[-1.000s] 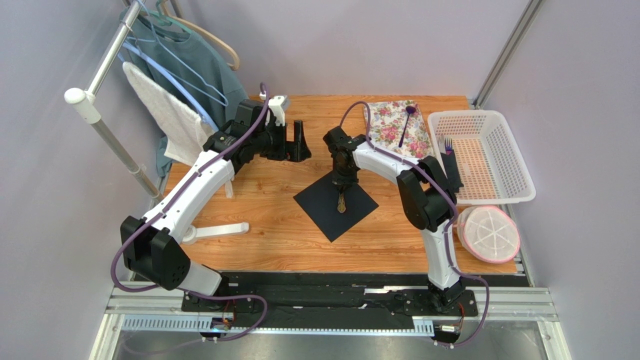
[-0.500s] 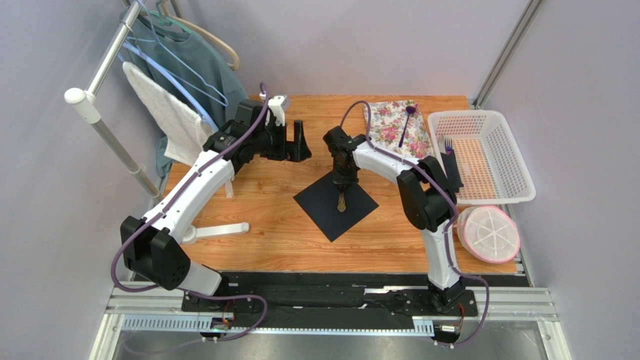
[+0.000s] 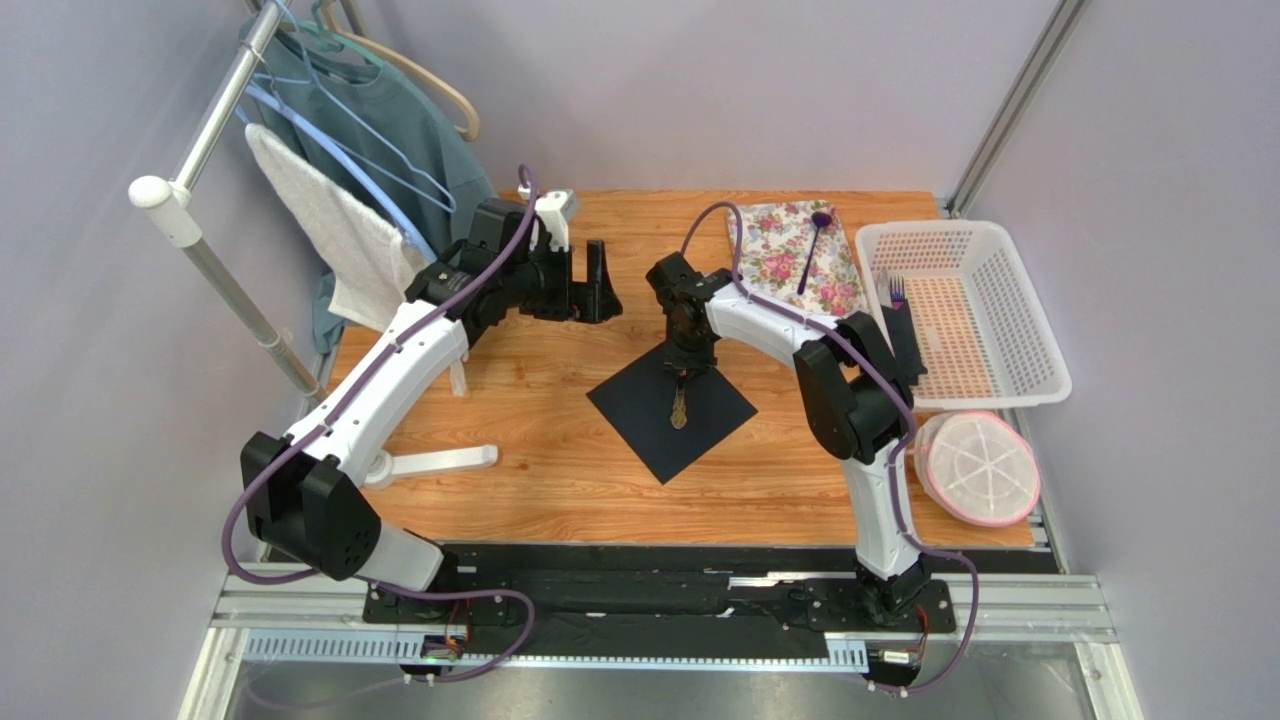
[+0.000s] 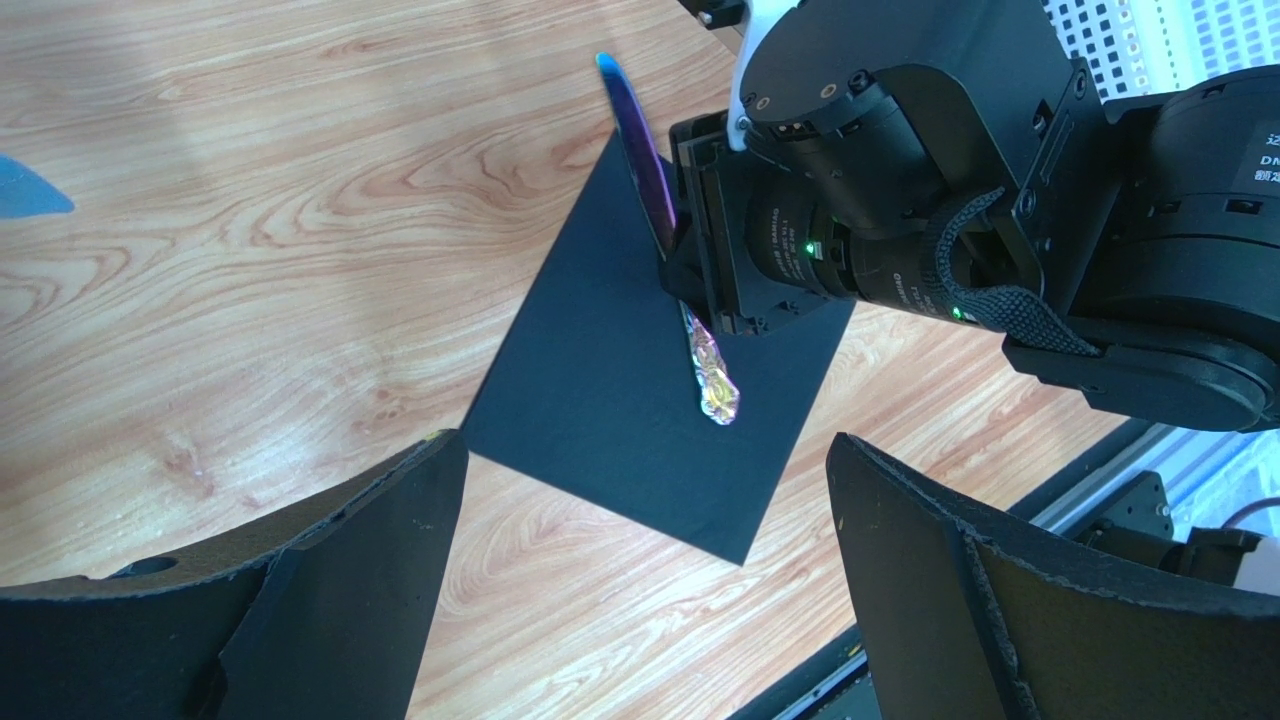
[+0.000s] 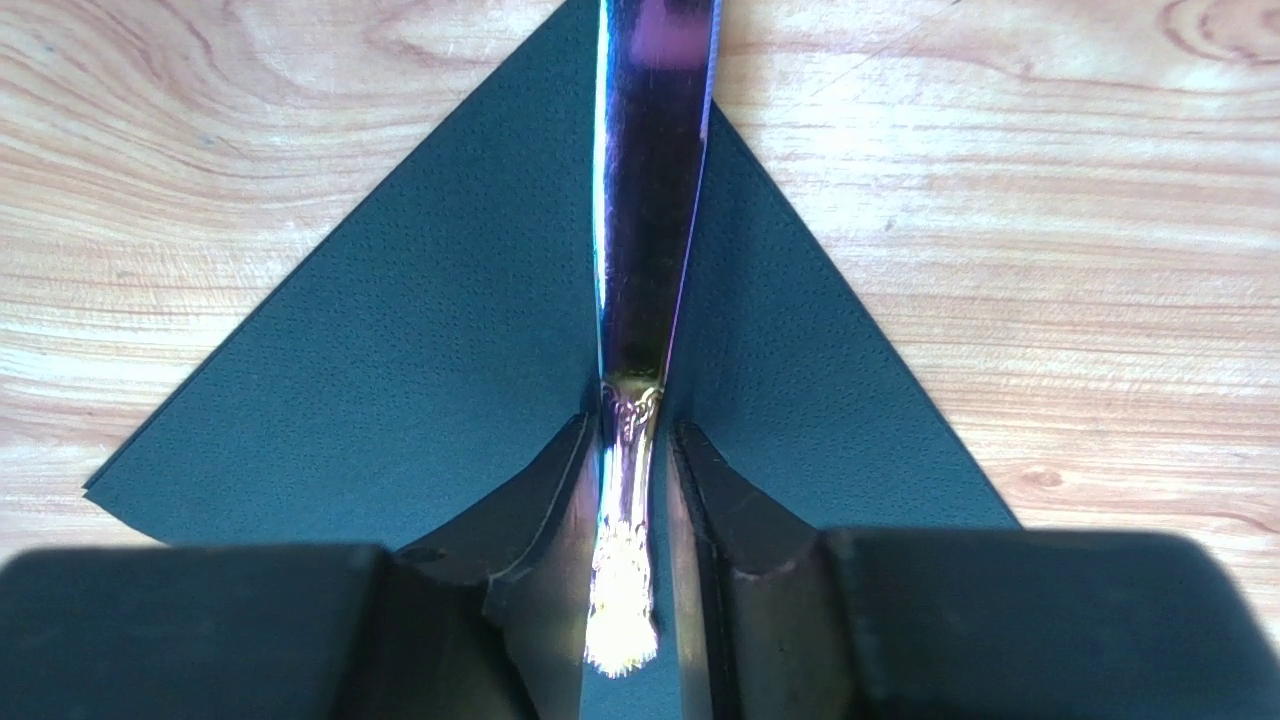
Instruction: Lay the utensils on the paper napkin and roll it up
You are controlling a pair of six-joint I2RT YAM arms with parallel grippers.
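My right hand (image 5: pixel 628 450) has just let go of a purple utensil (image 5: pixel 654 225), its handle tip on the paper napkin (image 5: pixel 406 375) mid-tabletop. My left hand (image 3: pixel 601 281) is spread near the far edge. Risk: the blade overhangs the napkin's corner, so leaving it off-centre here may spoil the roll.

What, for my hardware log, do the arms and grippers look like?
The left arm and right arm have white link shells and black joint housings, each trailed by a purple cable. The left gripper and right gripper are matte black with two broad, tapering fingers. A small green light glows on the right wrist housing.
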